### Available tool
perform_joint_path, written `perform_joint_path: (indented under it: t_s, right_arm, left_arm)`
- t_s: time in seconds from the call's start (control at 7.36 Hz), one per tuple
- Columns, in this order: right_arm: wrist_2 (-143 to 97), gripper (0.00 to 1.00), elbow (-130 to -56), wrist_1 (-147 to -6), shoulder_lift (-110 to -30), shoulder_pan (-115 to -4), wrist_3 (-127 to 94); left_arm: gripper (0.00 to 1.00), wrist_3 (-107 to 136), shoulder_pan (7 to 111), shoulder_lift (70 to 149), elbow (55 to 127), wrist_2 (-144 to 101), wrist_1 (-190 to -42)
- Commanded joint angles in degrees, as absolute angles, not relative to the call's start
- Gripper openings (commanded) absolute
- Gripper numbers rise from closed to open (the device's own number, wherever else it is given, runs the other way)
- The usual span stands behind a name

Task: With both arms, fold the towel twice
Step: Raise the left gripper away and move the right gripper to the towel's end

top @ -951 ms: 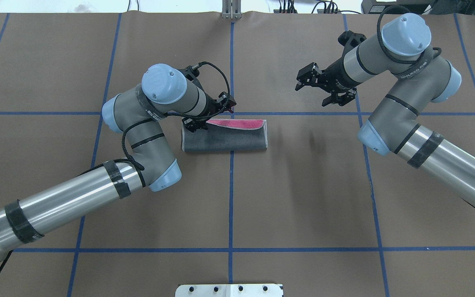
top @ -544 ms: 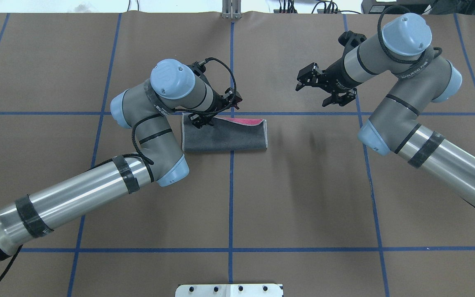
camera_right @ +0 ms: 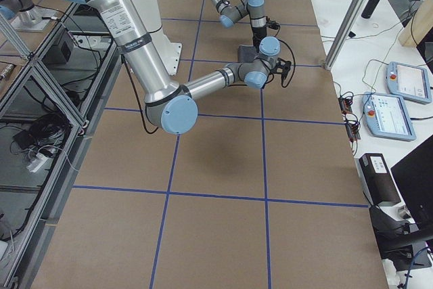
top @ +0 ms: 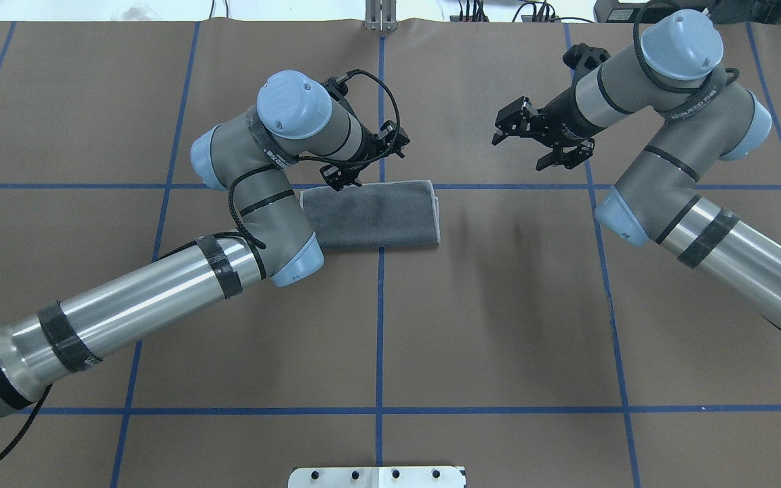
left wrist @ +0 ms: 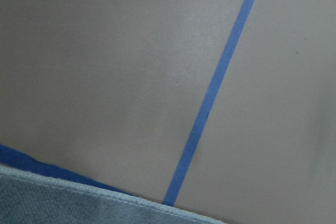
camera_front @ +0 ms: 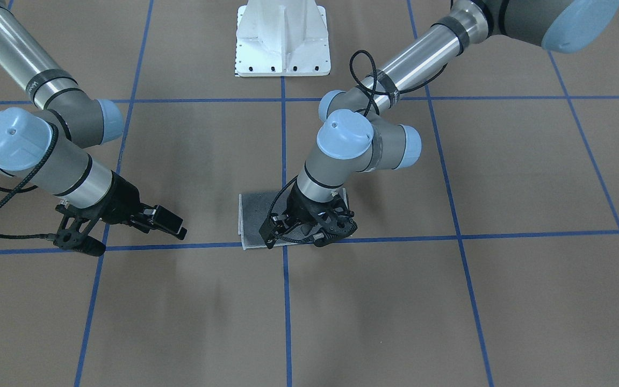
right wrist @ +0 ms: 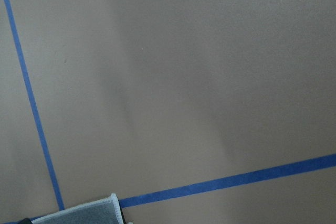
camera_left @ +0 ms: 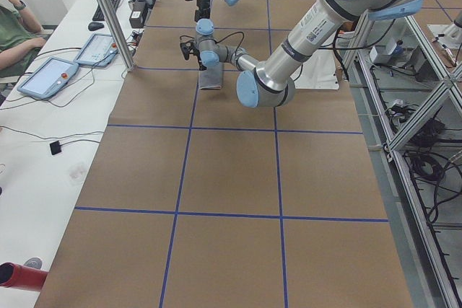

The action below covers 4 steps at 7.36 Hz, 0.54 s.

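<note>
Gone is the pink strip that showed a second ago along the far edge of the towel (top: 377, 213). My left arm (top: 248, 176) has swung forward and laid that flap down, and my right arm (top: 668, 149) has drifted slightly forward. Beneath everything lies the brown paper-covered table (top: 499, 305), ruled by blue tape lines (top: 380, 325), with the white pedestal base (camera_front: 282, 37) at my edge. The towel rests flat as a folded grey rectangle, straddling the centre tape line just on my side of the cross line. One blue-capped joint of my left arm hides its left end from overhead, and from across the table my left wrist covers most of it. My left gripper (top: 365, 165) hangs over the towel's far edge, jaws spread and grasping nothing. My right gripper (top: 516, 152) hovers well off to the towel's right above bare paper, jaws likewise released. Beyond the table's far side, a person (camera_left: 14, 34) sits at a white bench beside a teach pendant (camera_left: 47, 77).
</note>
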<state>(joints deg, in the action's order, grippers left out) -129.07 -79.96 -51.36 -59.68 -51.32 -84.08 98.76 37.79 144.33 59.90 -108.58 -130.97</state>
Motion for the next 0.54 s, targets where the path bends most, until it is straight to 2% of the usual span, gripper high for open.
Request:
perform_joint_path:
  t_s: [0.0,0.41]
  right_arm:
    - [-129.3,1.0,-80.8,-51.6,-59.2,-50.3,-85.9]
    - [-122.2,0.99,-81.0,-54.4,-55.4,-42.8,-99.0]
  left_arm:
    - [1.0,97.4,41.6,144.5,59.9,-111.8,-130.7]
    - [1.0,92.8,47.3,142.1,60.6,-121.3,-130.7]
